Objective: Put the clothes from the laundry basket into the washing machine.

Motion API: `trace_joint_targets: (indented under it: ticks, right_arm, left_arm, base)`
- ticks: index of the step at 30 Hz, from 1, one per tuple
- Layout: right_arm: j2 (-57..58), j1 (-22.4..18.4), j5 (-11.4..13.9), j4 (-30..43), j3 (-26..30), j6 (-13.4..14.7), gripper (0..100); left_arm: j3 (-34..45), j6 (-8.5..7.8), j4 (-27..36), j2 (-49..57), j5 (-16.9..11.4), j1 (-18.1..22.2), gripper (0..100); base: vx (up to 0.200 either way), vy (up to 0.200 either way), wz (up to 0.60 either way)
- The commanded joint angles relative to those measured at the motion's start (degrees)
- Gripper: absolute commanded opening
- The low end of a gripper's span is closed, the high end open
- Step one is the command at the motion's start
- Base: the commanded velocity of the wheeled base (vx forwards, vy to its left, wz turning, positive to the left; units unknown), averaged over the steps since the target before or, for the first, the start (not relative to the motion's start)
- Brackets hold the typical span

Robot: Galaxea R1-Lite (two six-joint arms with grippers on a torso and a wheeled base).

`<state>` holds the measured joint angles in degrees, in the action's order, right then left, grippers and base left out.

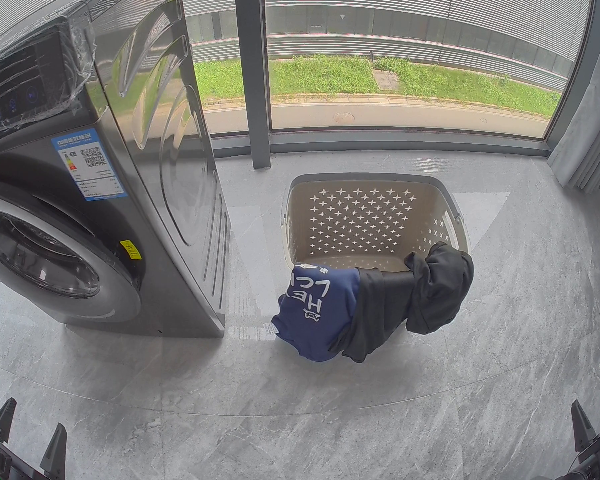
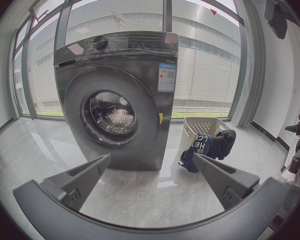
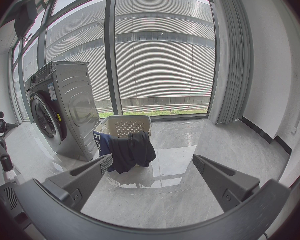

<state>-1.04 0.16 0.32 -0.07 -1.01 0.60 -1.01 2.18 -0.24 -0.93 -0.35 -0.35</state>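
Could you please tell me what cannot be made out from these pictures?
- Head view: the near inside of the laundry basket is hidden behind the draped blue shirt and black garment.
- Head view: left claw and right claw are cut off by the bottom edge.
- Left wrist view: whether the washing machine door is latched is too small to tell.
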Motion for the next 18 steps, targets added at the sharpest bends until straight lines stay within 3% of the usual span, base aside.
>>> trace_joint_targets:
  ticks: [1,18]
  right_arm:
    - [0.60,0.02,0.03,-0.01,1.01,0.02,100]
    - [0.60,0.02,0.03,-0.01,1.01,-0.07,100]
  left_arm:
    - [1.01,0.02,-0.02,0.93,0.00,0.00,100]
    - [1.01,0.02,-0.02,0.93,0.00,0.00,100]
  base:
    - [0.000,0.200,0.00]
    - [0.000,0.200,0.00]
